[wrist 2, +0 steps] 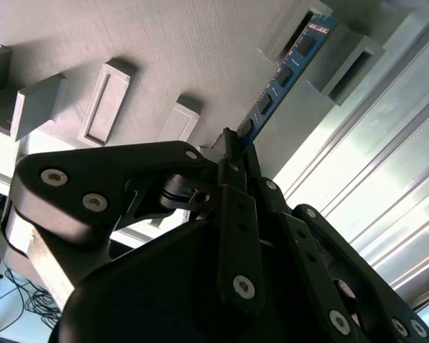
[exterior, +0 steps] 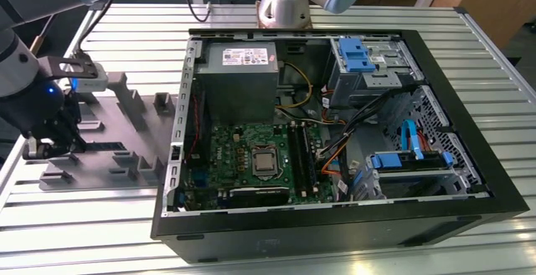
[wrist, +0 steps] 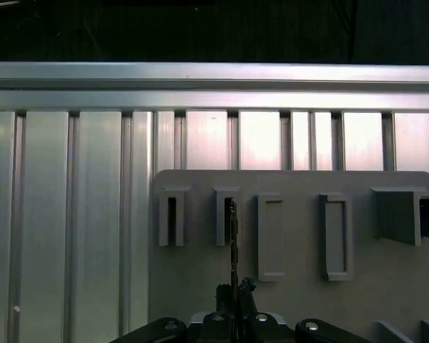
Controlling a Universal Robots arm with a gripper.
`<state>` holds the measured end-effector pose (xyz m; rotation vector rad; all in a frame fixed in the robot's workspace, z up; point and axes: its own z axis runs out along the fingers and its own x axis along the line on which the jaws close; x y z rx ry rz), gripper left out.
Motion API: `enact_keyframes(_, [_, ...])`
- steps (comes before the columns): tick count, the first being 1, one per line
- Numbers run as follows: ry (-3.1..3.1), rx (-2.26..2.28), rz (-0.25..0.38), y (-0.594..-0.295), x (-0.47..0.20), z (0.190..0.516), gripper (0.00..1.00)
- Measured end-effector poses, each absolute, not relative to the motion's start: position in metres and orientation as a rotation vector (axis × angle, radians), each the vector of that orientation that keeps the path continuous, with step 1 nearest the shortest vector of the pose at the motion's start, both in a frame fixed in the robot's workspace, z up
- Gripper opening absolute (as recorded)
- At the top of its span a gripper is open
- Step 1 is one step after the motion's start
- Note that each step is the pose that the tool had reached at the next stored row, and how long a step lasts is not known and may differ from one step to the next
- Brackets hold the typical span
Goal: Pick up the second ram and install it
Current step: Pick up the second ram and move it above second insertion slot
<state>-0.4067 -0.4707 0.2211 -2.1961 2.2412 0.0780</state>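
The second ram (wrist 2: 286, 71) is a thin blue-green stick with black chips. It stands on edge, its far end free above a grey slotted holder (wrist 2: 294, 30) on the parts tray. Edge-on in the first wrist view, the ram (wrist: 233, 236) runs from above the holder slot (wrist: 227, 214) back to my fingers. My gripper (wrist 2: 234, 146) (wrist: 234, 289) is shut on the near end of the stick. In the exterior view the gripper (exterior: 46, 149) hangs low over the tray (exterior: 125, 130), at that view's left, well away from the computer case.
The open computer case (exterior: 335, 130) lies at the exterior view's right, with the green motherboard (exterior: 251, 156) and long black memory slots (exterior: 302, 156) inside. Other raised holders (wrist: 334, 236) stand on the grey tray. A second arm's base (exterior: 285, 5) rises behind the case.
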Motion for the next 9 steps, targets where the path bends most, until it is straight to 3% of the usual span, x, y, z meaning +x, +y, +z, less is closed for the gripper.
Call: enact_keyframes(9, [2.241, -2.196, 0.078, -0.4705, -0.4067, 0.2233, 0.14])
